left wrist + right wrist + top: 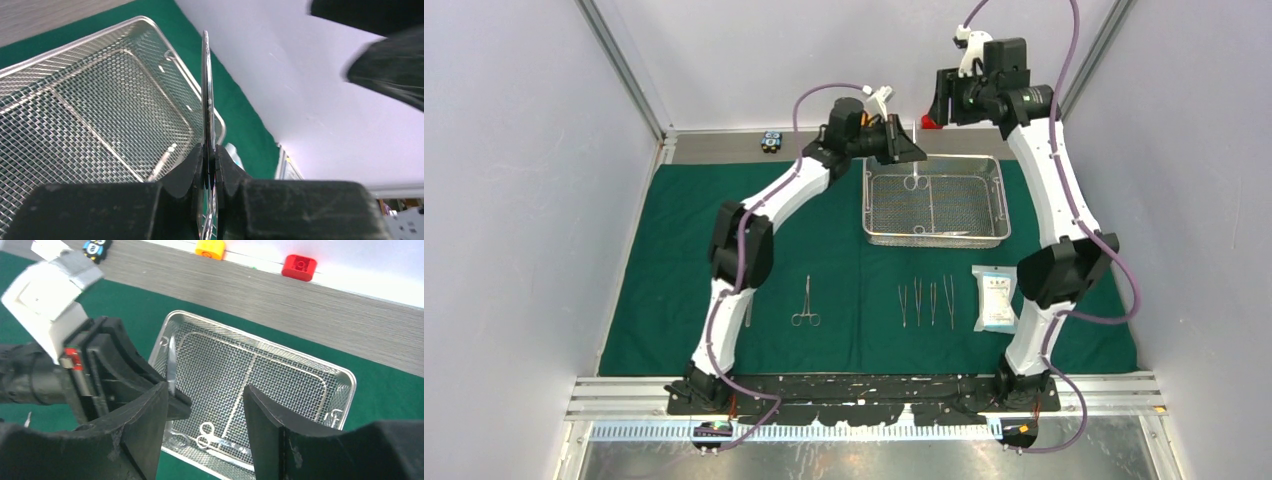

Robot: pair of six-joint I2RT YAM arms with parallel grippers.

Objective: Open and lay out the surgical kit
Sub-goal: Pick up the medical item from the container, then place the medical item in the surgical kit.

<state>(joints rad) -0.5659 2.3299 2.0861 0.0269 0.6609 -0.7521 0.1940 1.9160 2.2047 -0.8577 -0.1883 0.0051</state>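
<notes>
The dark green cloth (824, 240) lies spread on the table with the silver wire-mesh tray (1002, 190) on its far part. My left gripper (911, 152) hangs over the tray's left end, shut on a slim steel ring-handled instrument (914, 180), seen edge-on between the pads (206, 100). Its rings hang toward the mesh. Scissors (215, 436) lie in the tray (345, 385) along the near wall. My right gripper (205, 410) is open and empty, high above the tray (939, 100). Forceps (805, 302), several tweezers (927, 302) and the white-blue packet (995, 297) lie on the cloth.
An orange block (210, 248), a red block (299, 266) and a black-blue block (96, 249) sit on the grey strip behind the cloth. Pale walls close in the left, right and back. Both arm bases stand at the near edge.
</notes>
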